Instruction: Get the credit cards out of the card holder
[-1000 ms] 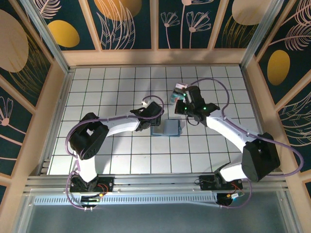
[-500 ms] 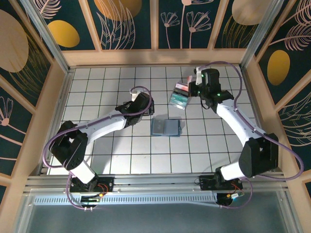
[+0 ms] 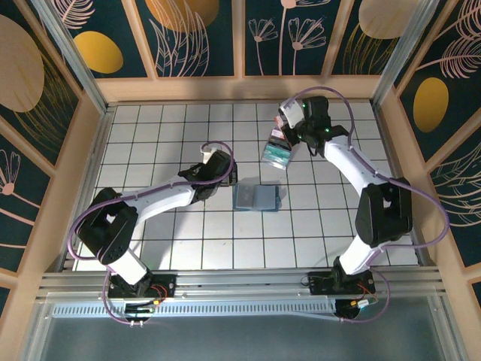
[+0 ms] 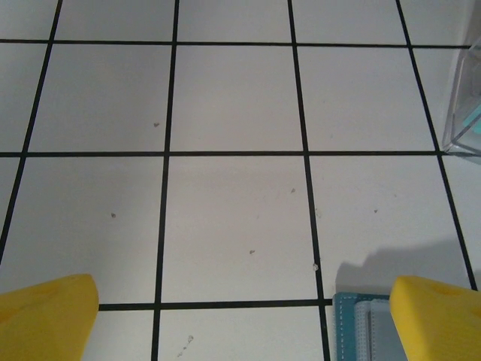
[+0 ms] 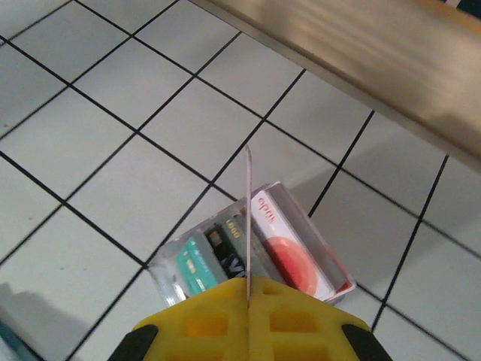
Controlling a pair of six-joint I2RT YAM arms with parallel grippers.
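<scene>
Two claws work: the left claw point(image 4: 244, 317), wide open and empty, hangs just left of the slate-blue card holder point(image 3: 257, 198) on the surface point(image 3: 188, 241). The right claw point(image 5: 246, 289) pinches a credit card point(image 5: 246, 210) by its edge above the clear tray point(image 5: 319, 241); released off-centre, it could glance off the rim.

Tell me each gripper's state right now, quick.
Left gripper: open, holding nothing.
Right gripper: shut on a card, held edge-on.
</scene>
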